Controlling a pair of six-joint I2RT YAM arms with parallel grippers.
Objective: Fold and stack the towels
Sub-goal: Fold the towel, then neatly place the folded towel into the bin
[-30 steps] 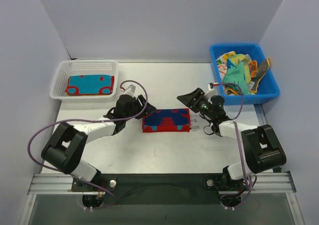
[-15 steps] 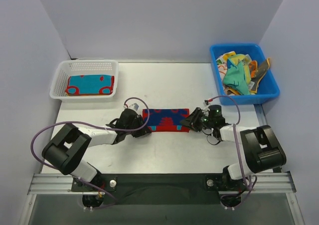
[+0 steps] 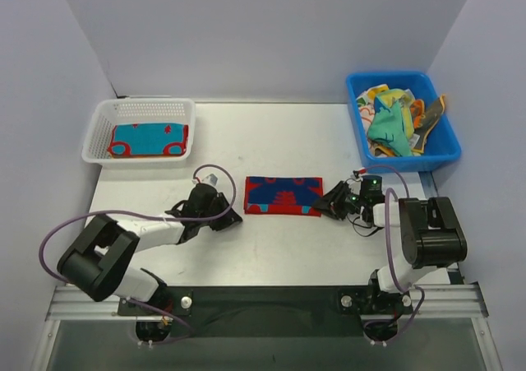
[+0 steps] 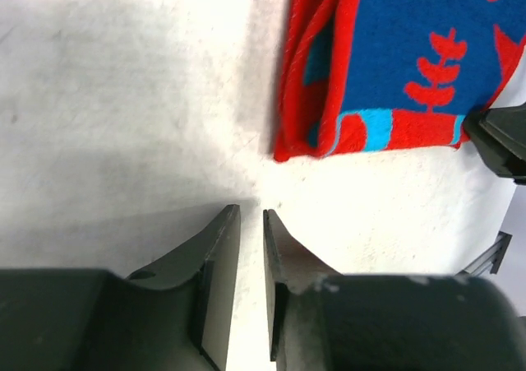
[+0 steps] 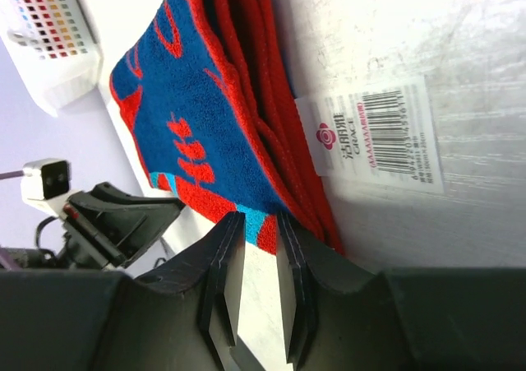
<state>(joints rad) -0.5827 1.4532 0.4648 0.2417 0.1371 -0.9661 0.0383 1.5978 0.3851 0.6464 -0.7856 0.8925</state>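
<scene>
Plainly, the towel point(image 3: 283, 196) looks folded already, a flat red-and-blue strip, so the step in hand is probably moving it onto the stack. To do that well, each arm should take one short end and bite all the layers at once, not just the top flap. The lift should be level, with both ends rising together, so the fold does not slide open. At the right end a white label point(image 5: 370, 141) lies out on the tabletop point(image 3: 271, 248); a grip on that alone would let the cloth sag.

The left pincer point(image 4: 251, 212) is low over bare tabletop just off the towel's left end. Its jaws are narrowed to a thin slit, not quite together, with nothing between them and no contact with the cloth. The right pincer point(image 5: 259, 219) is drawn in just as far and is also empty. Its tips sit right at the towel's near right corner, but I cannot tell whether they touch it. Both would need to spread before they can take the folded edge.

The towel lies mid-tabletop between the two pincers, long side across. Farther back on the left, the basket point(image 3: 140, 105) holds a folded teal towel point(image 3: 148, 139), the likely base of the stack. At the far right, the bin point(image 3: 444, 153) holds a loose heap point(image 3: 393, 122) of unfolded towels.
</scene>
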